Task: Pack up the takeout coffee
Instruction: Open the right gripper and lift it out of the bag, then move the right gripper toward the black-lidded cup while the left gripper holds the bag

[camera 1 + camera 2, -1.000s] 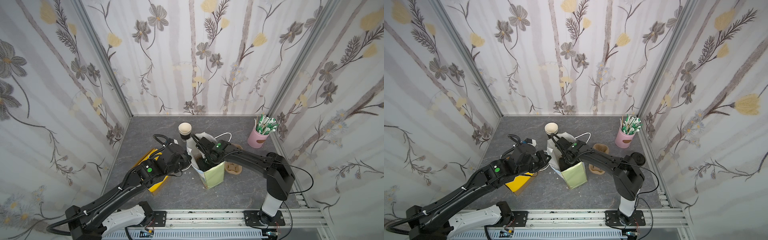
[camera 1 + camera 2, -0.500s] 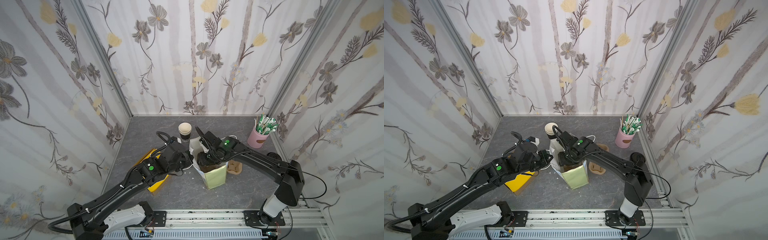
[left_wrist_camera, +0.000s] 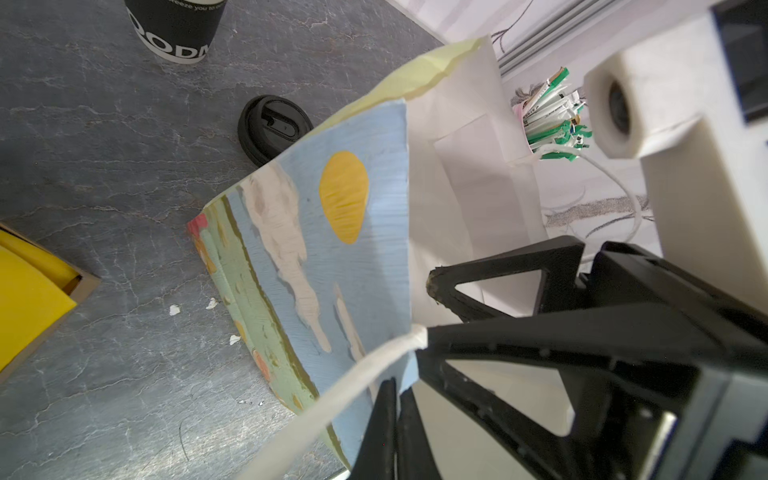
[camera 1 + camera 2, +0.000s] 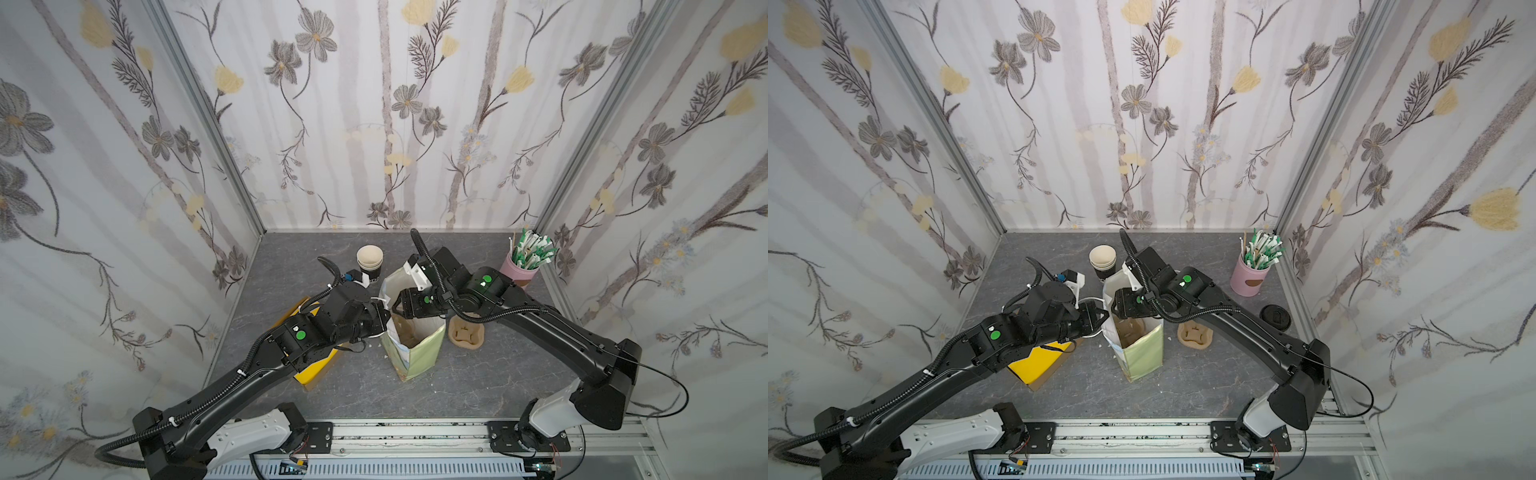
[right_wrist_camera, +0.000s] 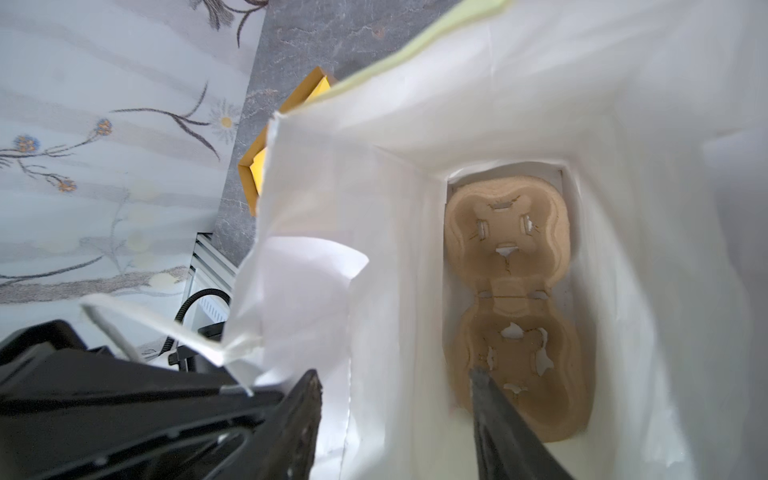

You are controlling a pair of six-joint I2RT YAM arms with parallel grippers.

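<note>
A paper bag (image 4: 415, 357) (image 4: 1142, 357) with a painted side (image 3: 332, 249) stands open mid-table. A brown pulp cup carrier (image 5: 511, 291) lies at its bottom, both sockets bare. My left gripper (image 4: 384, 316) (image 3: 397, 384) is shut on the bag's left rim, by the white handle cord (image 3: 353, 382). My right gripper (image 4: 397, 305) (image 5: 394, 374) hovers open over the bag's mouth, holding nothing. I cannot single out the takeout coffee. Lidless black cups with white lettering stand nested in a stack (image 4: 370, 264) (image 3: 176, 29) behind the bag.
A loose black lid (image 3: 274, 126) lies behind the bag and a lidded cup stands near the right wall. A second carrier (image 4: 465, 334) sits right of the bag. A yellow box (image 4: 316, 365) is under my left arm, and a pink holder (image 4: 525, 270) of packets stands back right.
My right gripper has risen from deep inside the bag to its mouth, still open. The left gripper has kept its hold on the rim.
</note>
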